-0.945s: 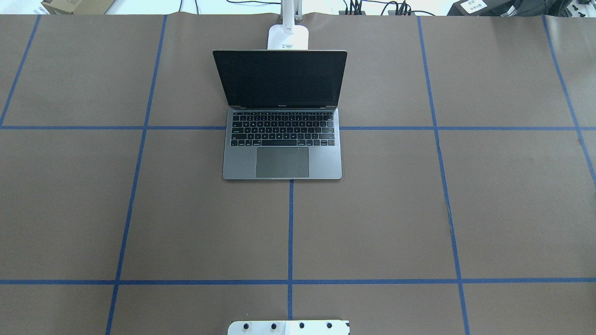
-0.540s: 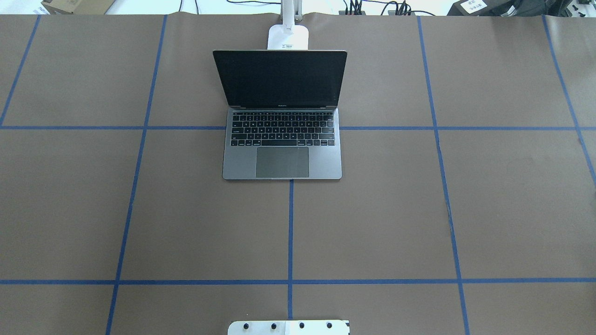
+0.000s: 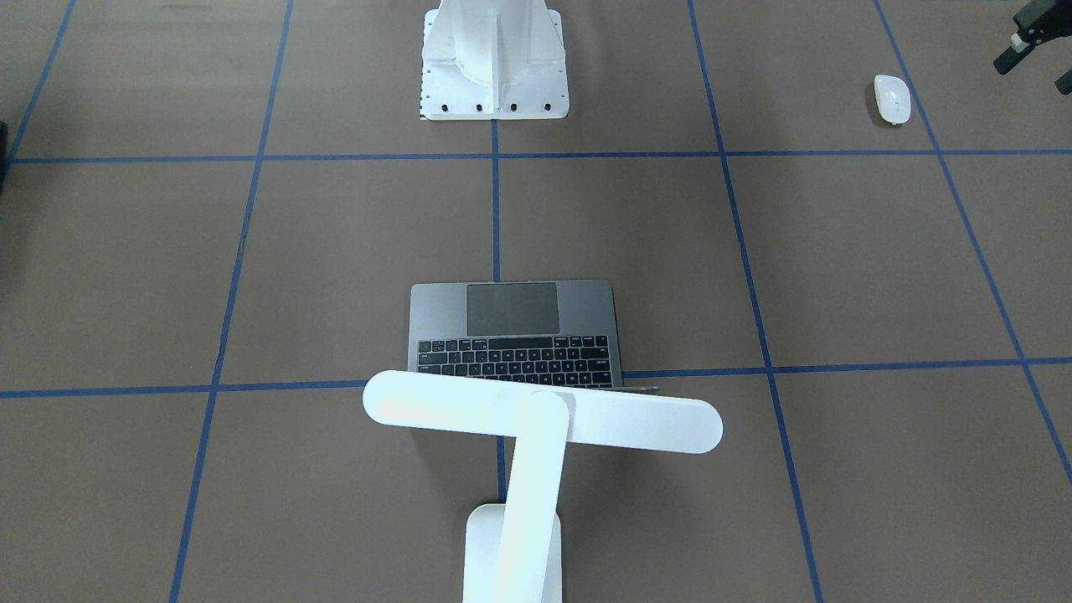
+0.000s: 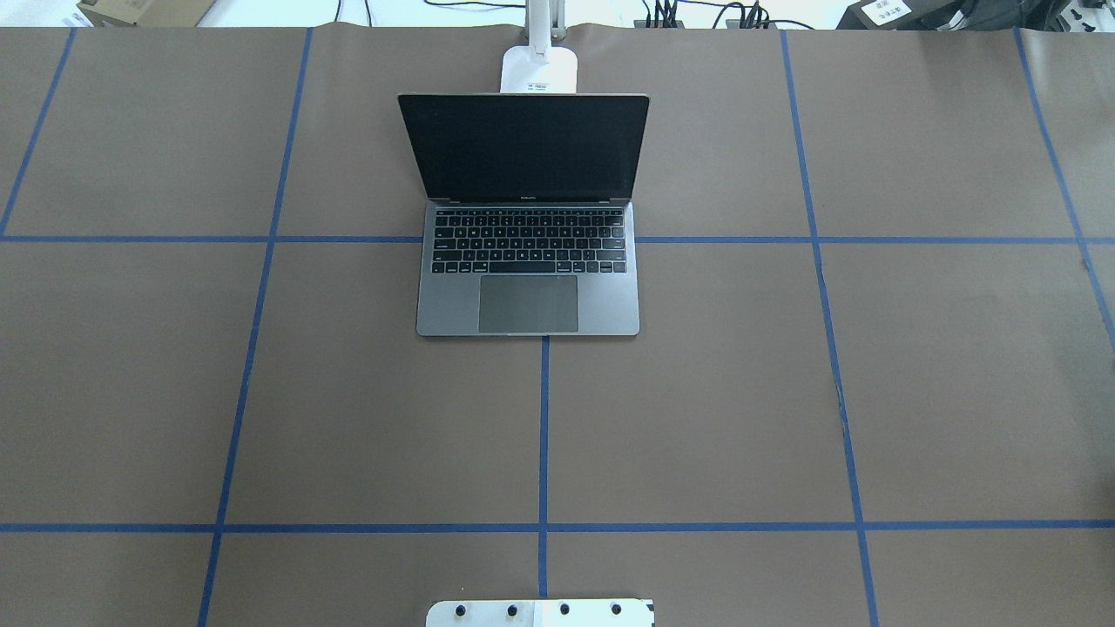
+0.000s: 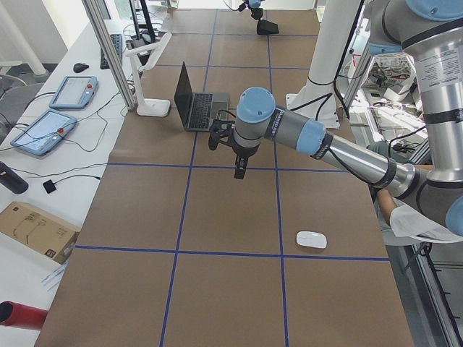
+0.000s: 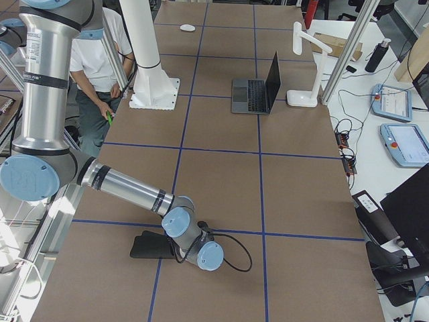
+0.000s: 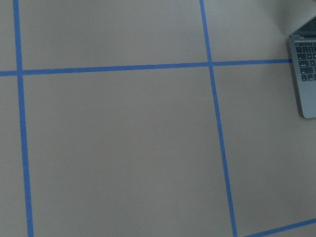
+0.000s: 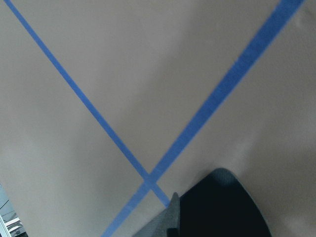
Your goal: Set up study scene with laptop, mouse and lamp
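Note:
The open space-grey laptop (image 4: 528,261) sits at the table's middle, its keys toward the robot. The white lamp (image 3: 536,419) stands behind its screen, bar head also behind it; only its base (image 4: 539,70) shows overhead. The white mouse (image 3: 892,99) lies alone on the robot's left side near the robot's edge, and also shows in the exterior left view (image 5: 311,239). My left gripper (image 3: 1038,59) hangs above the table between mouse and laptop, fingers apart and empty. My right gripper (image 6: 201,253) is low at the far right end beside a flat black pad (image 6: 151,245); it is shut.
The white bolted pedestal (image 3: 494,84) stands at the robot's edge, centre. Blue tape lines (image 4: 543,435) grid the brown table cover. A dark rounded corner (image 8: 222,207) fills the bottom of the right wrist view. A person (image 6: 100,74) stands behind the robot's base.

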